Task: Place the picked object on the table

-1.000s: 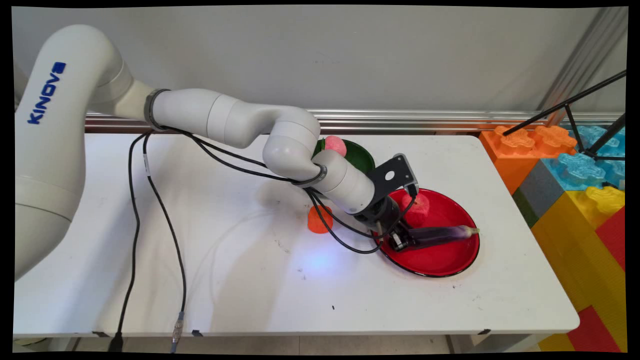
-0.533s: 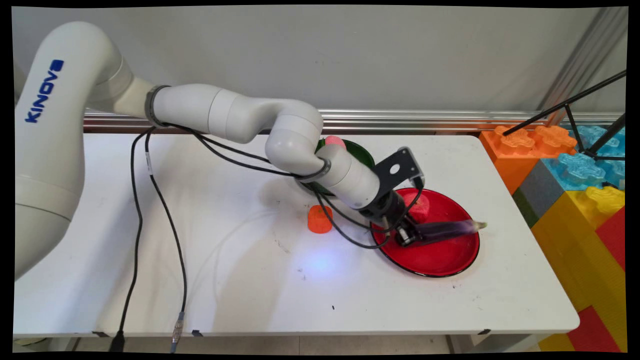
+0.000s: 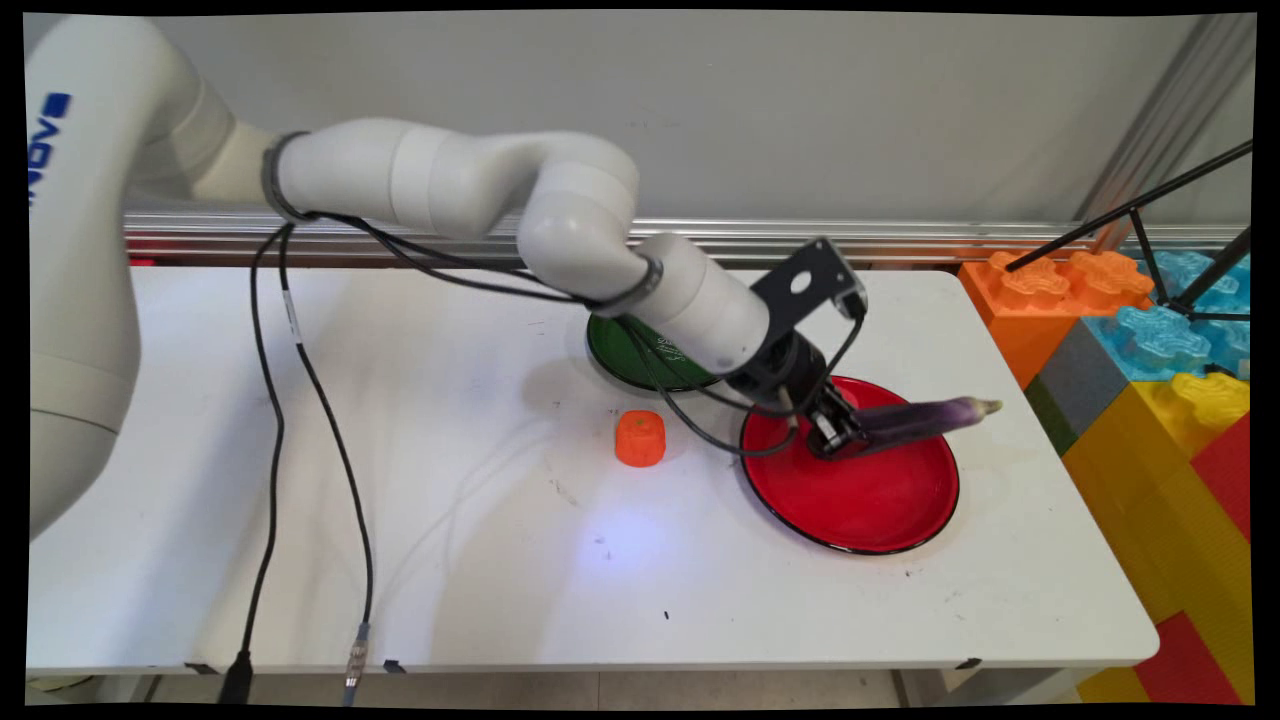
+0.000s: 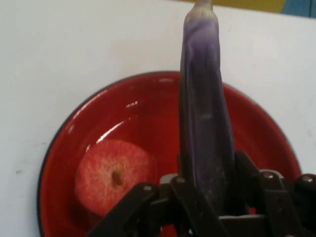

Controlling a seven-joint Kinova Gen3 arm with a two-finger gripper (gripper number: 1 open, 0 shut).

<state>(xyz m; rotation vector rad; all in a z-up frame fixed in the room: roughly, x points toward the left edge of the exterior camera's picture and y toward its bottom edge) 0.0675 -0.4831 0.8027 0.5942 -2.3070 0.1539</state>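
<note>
Above the round red plate (image 3: 880, 510), the end effector (image 3: 832, 432) clamps one end of the long purple eggplant (image 3: 920, 418), which juts stiffly toward three o'clock.

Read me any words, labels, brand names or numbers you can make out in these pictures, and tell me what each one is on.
"NOV": blue letters cut off at the main view's left edge, on the arm's large white link.
Faint pale marks on the green plate, beside the wrist: too small to read.
Nothing readable on the red plate, the eggplant or the table.
</note>
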